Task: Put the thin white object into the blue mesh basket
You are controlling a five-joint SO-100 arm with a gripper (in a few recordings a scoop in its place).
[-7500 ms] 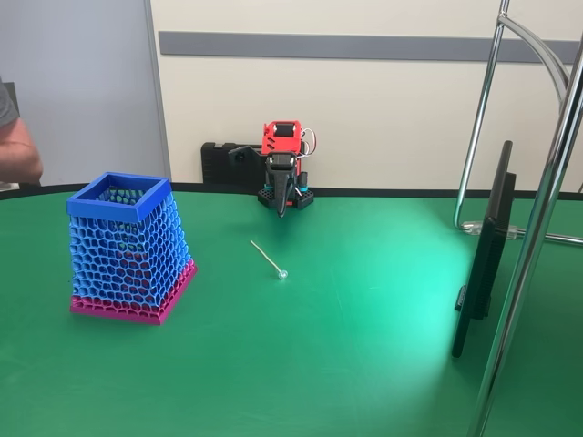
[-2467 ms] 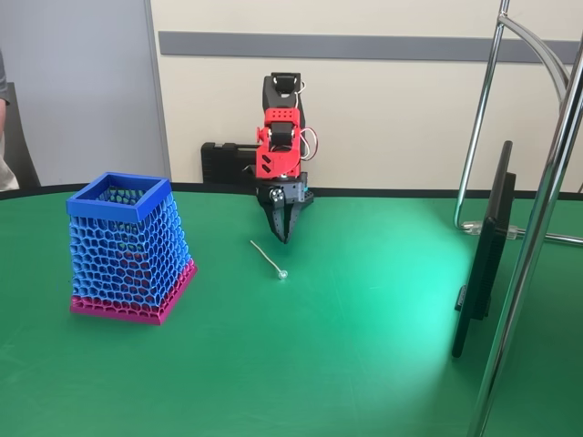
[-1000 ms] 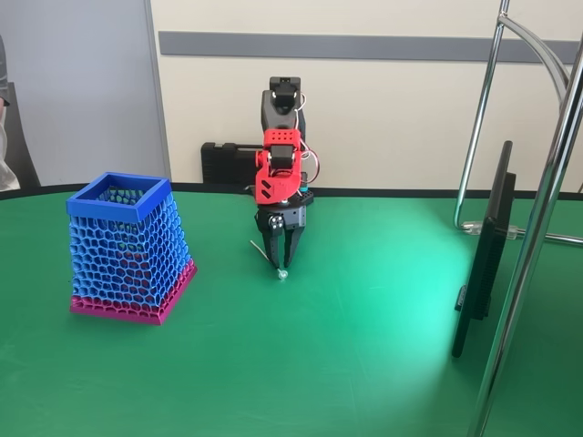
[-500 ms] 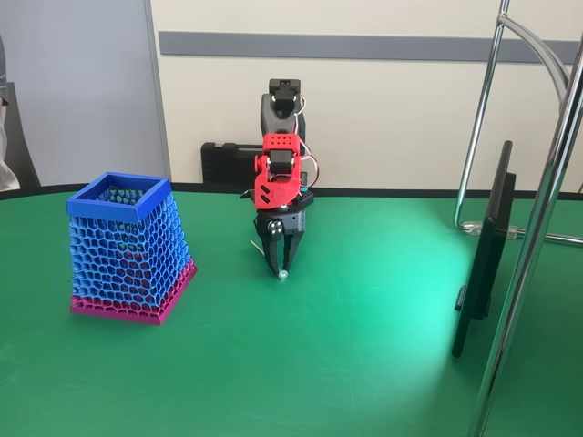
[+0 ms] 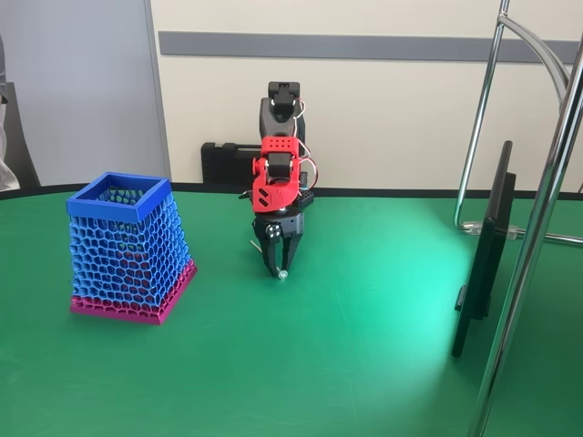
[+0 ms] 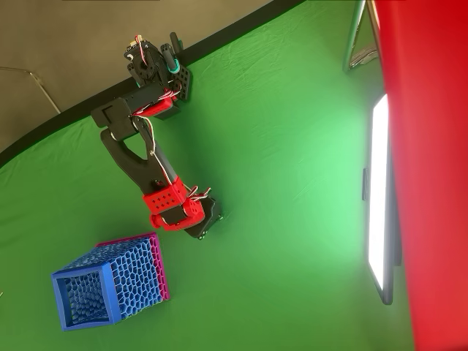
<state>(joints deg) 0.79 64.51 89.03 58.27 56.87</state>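
- On the green table (image 5: pixel 364 364), the blue mesh basket (image 5: pixel 129 246) stands unmoved at the gripper's nine o'clock.
- The gripper (image 5: pixel 281 270) has dropped lower, fingers open around the thin white object (image 5: pixel 283 274); contact unclear.
- In the overhead view, the gripper (image 6: pixel 205 232) hides part of the stick.

— What surrounds the scene?
— A green table (image 5: pixel 364 364) with a dark rim, a cream wall (image 5: pixel 383 118) at twelve o'clock carrying a grey band (image 5: pixel 364 45).
— And at three o'clock?
— A chrome stand (image 5: pixel 537 228), a thin dark panel (image 5: pixel 483 255), and bright light pooling on the cloth.
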